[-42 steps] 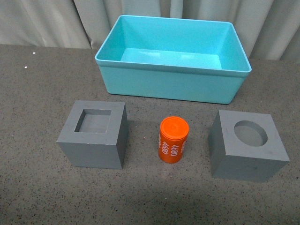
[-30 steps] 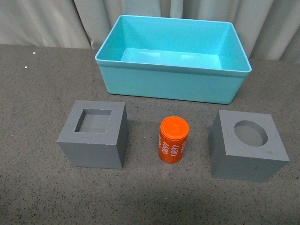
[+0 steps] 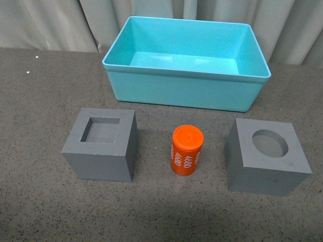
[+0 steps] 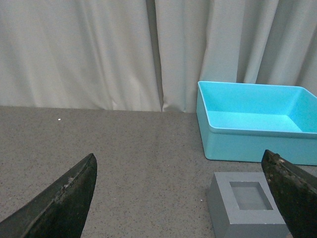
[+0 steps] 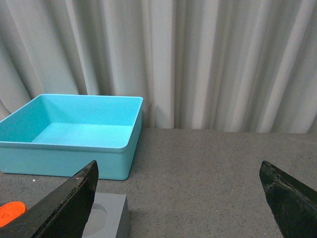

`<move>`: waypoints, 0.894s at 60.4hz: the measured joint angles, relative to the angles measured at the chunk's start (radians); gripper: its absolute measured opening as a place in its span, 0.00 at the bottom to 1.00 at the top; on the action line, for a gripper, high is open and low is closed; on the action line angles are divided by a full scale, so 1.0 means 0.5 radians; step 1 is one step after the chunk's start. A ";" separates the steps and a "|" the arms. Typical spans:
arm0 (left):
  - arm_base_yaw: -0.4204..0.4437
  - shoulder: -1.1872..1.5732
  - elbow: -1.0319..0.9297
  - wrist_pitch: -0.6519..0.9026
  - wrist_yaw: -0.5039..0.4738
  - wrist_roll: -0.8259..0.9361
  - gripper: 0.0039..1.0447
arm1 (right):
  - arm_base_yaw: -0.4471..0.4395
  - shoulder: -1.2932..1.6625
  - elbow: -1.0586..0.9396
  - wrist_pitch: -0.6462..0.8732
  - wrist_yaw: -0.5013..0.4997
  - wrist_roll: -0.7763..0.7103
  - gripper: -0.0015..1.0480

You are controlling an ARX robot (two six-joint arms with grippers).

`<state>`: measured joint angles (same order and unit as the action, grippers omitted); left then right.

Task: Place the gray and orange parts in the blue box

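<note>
The turquoise blue box (image 3: 185, 91) stands empty at the back of the table. In front of it sit a gray cube with a square recess (image 3: 101, 144) on the left, a small orange cylinder with white digits (image 3: 186, 150) in the middle, and a gray cube with a round recess (image 3: 266, 156) on the right. Neither arm shows in the front view. My left gripper (image 4: 181, 198) is open, held back from the square-recess cube (image 4: 247, 206) and the box (image 4: 257, 124). My right gripper (image 5: 178, 198) is open above bare table, beside the round-recess cube (image 5: 106, 218) and cylinder (image 5: 11, 212).
A dark speckled tabletop (image 3: 40, 101) carries everything. Pale pleated curtains (image 3: 60, 22) hang behind the box.
</note>
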<state>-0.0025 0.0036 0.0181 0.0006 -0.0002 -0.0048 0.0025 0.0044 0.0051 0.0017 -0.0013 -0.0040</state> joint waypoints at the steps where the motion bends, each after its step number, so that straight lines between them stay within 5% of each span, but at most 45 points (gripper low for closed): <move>1: 0.000 0.000 0.000 0.000 -0.001 0.000 0.94 | 0.000 0.000 0.000 0.000 0.000 0.000 0.91; 11: 0.000 0.001 0.000 0.000 0.000 0.000 0.94 | 0.002 0.001 0.000 0.002 0.014 -0.002 0.91; 16: 0.000 0.000 0.000 0.000 -0.002 0.000 0.94 | 0.181 0.118 0.003 0.094 0.524 -0.356 0.91; 19: 0.000 0.000 0.000 0.000 -0.002 0.000 0.94 | 0.225 0.255 0.004 0.137 0.619 -0.541 0.91; 34: 0.000 0.000 0.000 0.000 -0.002 0.000 0.94 | 0.288 1.338 0.214 0.591 0.491 -0.512 0.91; 54: 0.000 0.000 0.000 0.000 -0.001 0.000 0.94 | 0.371 2.499 0.759 0.496 0.240 -0.037 0.91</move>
<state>-0.0025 0.0036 0.0181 0.0006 -0.0006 -0.0048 0.1879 1.2537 0.3847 0.2497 0.1188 -0.0223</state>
